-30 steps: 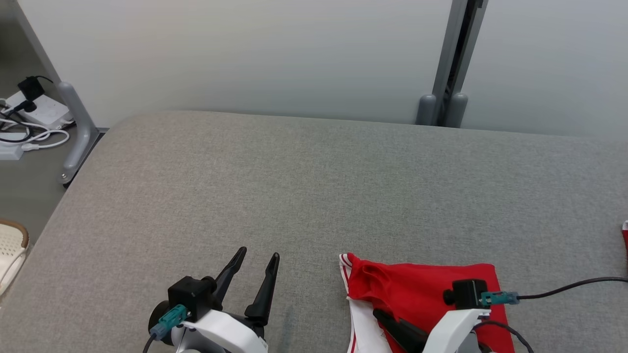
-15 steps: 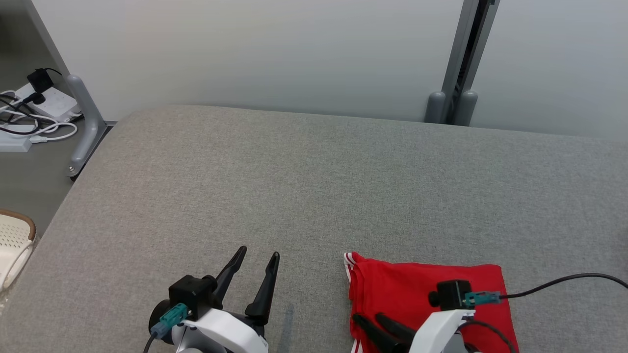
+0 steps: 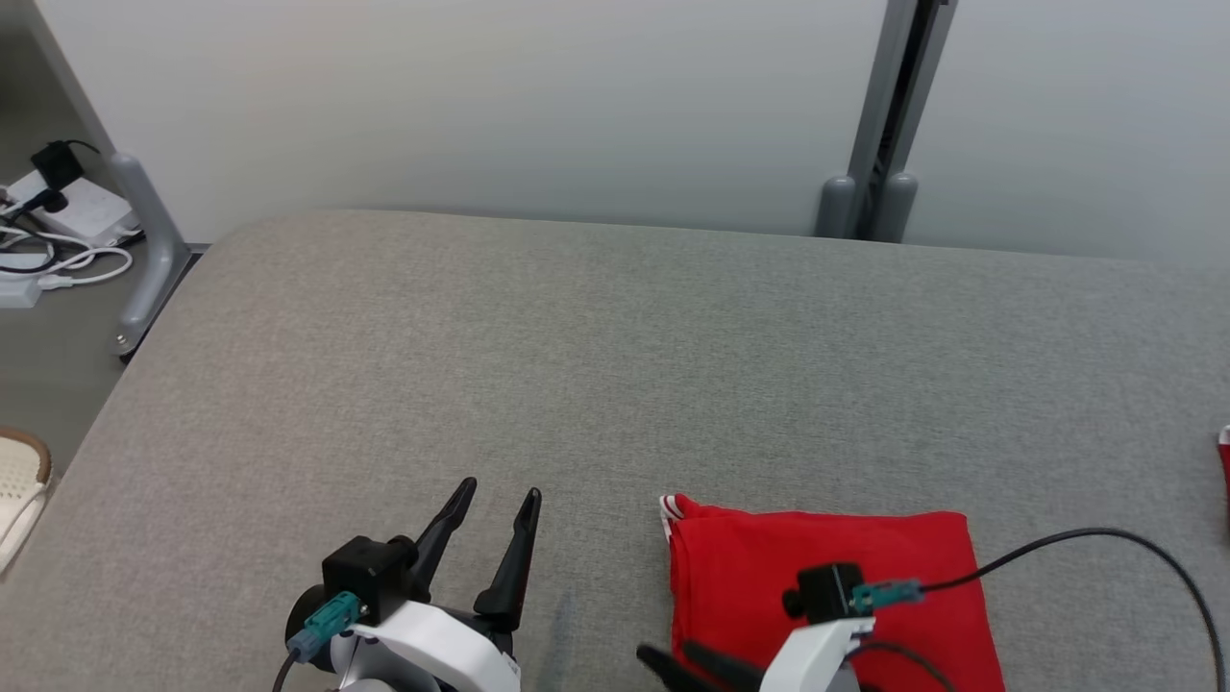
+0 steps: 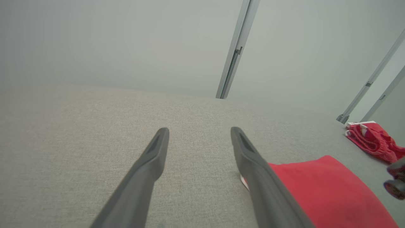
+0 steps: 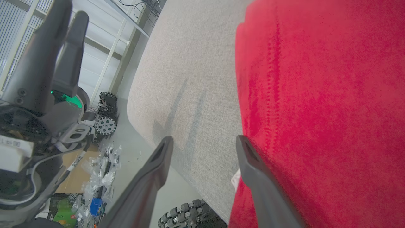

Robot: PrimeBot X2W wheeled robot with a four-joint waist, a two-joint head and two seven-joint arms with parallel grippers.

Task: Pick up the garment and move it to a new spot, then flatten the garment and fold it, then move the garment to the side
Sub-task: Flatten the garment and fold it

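The garment (image 3: 826, 567) is red and lies folded into a flat rectangle on the grey table (image 3: 577, 365), near its front edge; white trim shows at its far left corner. My right gripper (image 3: 668, 658) is open at the garment's (image 5: 316, 95) left edge. In the right wrist view, one finger of the right gripper (image 5: 205, 139) is over the red cloth and the other over bare table. My left gripper (image 3: 500, 492) stands open and empty to the left of the garment (image 4: 316, 190), its fingers pointing away from me. The left gripper (image 4: 199, 130) is above bare table.
A second red cloth with white trim (image 4: 370, 139) lies at the table's far right (image 3: 1225, 461). On the floor to the left are a power strip with cables (image 3: 58, 221), a grey post (image 3: 144, 250) and a pale basket (image 3: 19, 481). The table's front edge (image 5: 177, 177) is close under the right gripper.
My right gripper has opened, let go of the garment and drawn back toward the lower left. The cloth has settled into a flat red rectangle. The left gripper has stayed in place.
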